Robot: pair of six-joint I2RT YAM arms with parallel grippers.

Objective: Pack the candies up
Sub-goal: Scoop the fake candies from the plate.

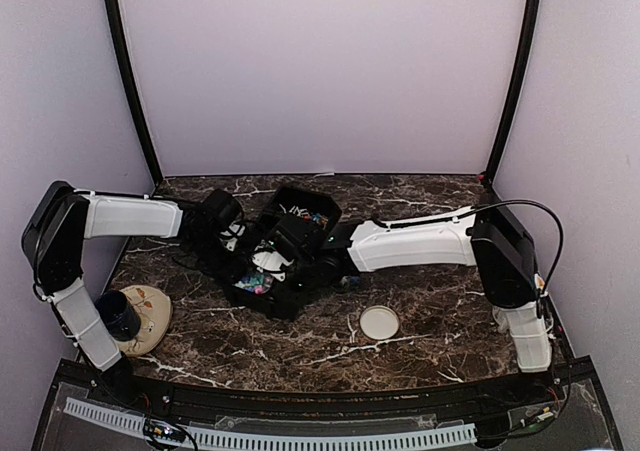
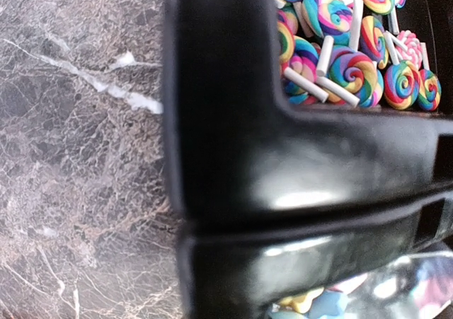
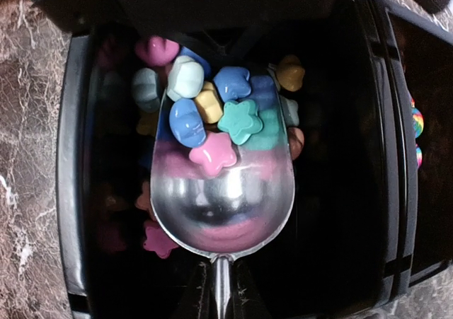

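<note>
Right tool [image 3: 221, 298] is clamping on the handle of a metal scoop [image 3: 219, 192], which is carrying star-shaped candies [image 3: 212, 114] just over a compartment of the black tray [image 3: 71, 163]; more candies are lying beneath it; scooping looks to be the step in hand, and the next move is calling for a level lift so nothing spills; left tool [image 1: 235, 233] is sitting closed at the tray, whether pinching its wall I cannot tell; the left wrist view is showing swirl lollipops [image 2: 354, 64] crowding a neighbouring compartment; the overhead alone is showing both arms meeting there.
</note>
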